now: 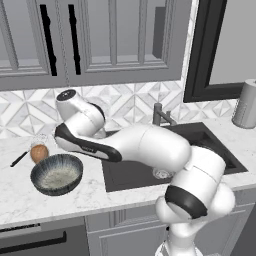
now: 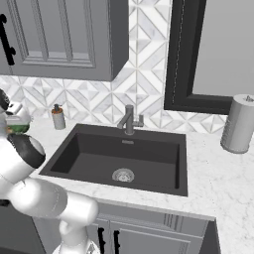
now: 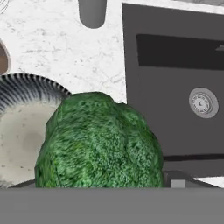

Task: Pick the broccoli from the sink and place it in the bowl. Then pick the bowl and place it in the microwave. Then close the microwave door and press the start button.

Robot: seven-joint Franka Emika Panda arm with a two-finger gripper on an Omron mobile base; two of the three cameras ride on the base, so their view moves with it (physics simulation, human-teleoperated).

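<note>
The broccoli [image 3: 98, 142], a lumpy green floret, looms large in the hand view, held above the counter between the bowl [image 3: 19, 131] and the sink [image 3: 175, 87]. In the right base view a patch of the broccoli [image 2: 20, 129] shows under my gripper [image 2: 18, 124] at the far left edge, and the jaws are closed on it. The striped bowl [image 1: 56, 173] stands empty on the counter left of the dark sink [image 1: 135, 172]. My own arm hides the hand in the left base view. The microwave and its door are out of view.
A round brown-orange item beside a black handle [image 1: 39, 152] lies just behind the bowl. The faucet [image 2: 129, 119] stands at the sink's back rim, a small bottle [image 2: 58, 117] to its left, a paper towel roll [image 2: 239, 124] at the right. Wall cabinets hang overhead.
</note>
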